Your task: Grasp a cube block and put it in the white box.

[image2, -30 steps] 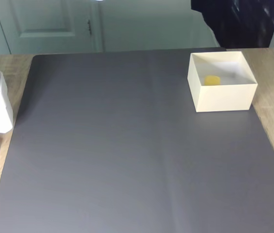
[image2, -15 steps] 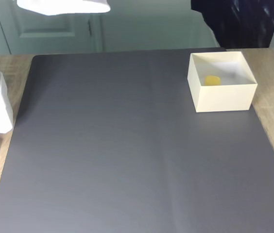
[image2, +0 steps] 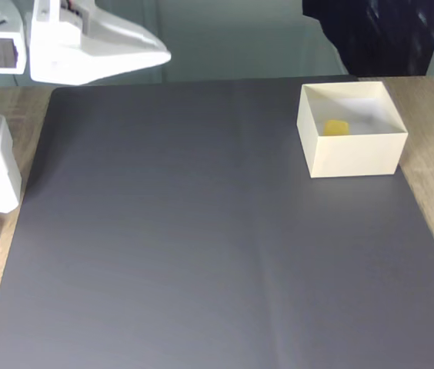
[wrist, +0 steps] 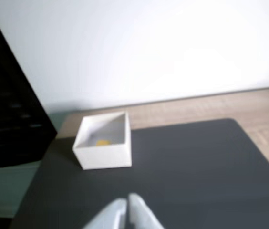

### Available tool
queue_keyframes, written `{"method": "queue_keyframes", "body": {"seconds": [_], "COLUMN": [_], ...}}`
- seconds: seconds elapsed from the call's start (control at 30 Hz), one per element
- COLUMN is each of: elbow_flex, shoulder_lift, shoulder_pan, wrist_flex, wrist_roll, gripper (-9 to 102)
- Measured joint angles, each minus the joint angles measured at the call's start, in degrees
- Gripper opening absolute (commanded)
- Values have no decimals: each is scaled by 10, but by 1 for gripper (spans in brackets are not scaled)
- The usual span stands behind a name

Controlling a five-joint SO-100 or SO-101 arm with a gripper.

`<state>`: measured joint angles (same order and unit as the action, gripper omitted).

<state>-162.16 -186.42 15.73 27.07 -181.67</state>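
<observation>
Clearly, the gripper is being carried with its fingers pressed together and empty, at the upper left of the fixed view, well apart from the white box. The cube block is lying inside that box at upper right. The gripper is being lowered, still high above the dark mat.

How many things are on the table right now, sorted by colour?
Yellow: 1, the cube, lying inside the box.
Cream-white: 1, the box.
Dark grey: 1, the mat.
Total: 3, not counting the white arm and its gripper.
</observation>
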Motion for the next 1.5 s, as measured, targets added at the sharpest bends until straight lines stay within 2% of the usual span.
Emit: {"method": "queue_keyframes", "body": {"seconds": [0.43,1.17,1.5], "elbow_flex": [-55,-204,-205], "shoulder_lift": [-9,-9,-10], "shoulder_pan": [64,60,60], "wrist_flex": [-21,0,105], "wrist_roll": [10,24,35], "gripper": [0,0,0]}}
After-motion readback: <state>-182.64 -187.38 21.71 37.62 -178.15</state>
